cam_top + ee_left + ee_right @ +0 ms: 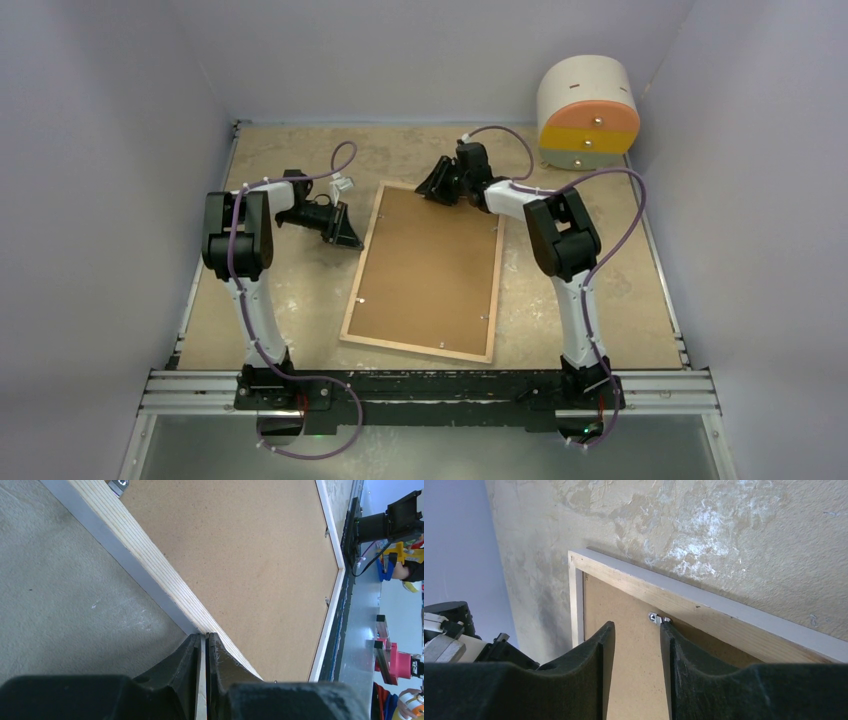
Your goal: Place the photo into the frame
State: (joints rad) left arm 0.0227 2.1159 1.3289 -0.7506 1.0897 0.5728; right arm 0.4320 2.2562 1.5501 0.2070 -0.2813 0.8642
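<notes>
The frame [415,349] lies rear face up in the middle of the table, its light wood rim around a brown hardboard sheet [430,265]. The photo is hidden. My left gripper [352,238] is at the frame's left rim. In the left wrist view its jaws [207,635] are shut to a thin slit, tips against the wooden rim [145,555]. My right gripper [432,188] hangs over the far edge. In the right wrist view it [638,626] is open above the hardboard [634,680], one fingertip touching a small metal clip [658,618] below the rim [704,605].
A round white cabinet [587,110] with orange and yellow drawers stands at the back right. Pale walls close in the table on three sides. A black rail [430,385] runs along the near edge. Another metal clip [118,485] sits on the frame's left rim.
</notes>
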